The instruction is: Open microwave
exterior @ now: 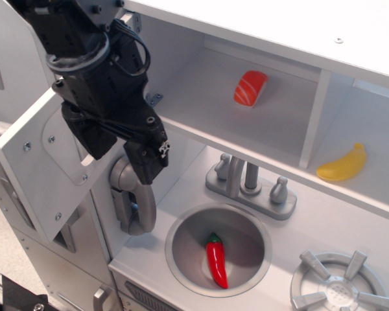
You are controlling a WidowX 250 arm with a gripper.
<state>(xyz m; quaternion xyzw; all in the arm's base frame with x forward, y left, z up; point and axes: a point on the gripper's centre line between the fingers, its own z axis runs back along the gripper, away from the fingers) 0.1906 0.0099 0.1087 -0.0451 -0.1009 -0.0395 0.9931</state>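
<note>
The microwave door (39,175) stands swung wide open to the left, and I see its white inner face with small screws. Its handle, window and buttons are hidden on the far side. The microwave's white interior (201,97) is exposed and holds a salmon sushi piece (250,87). My black gripper (120,152) hangs in front of the door's hinged side, left of the opening. Its fingers (146,166) are spread apart and hold nothing, and the left finger overlaps the door panel.
A silver wall phone (133,202) hangs just below my gripper. A sink (181,249) holds a red chilli pepper (216,260), with a faucet (249,183) behind it. A yellow banana (342,165) lies in the right compartment. A burner (340,285) sits at the bottom right.
</note>
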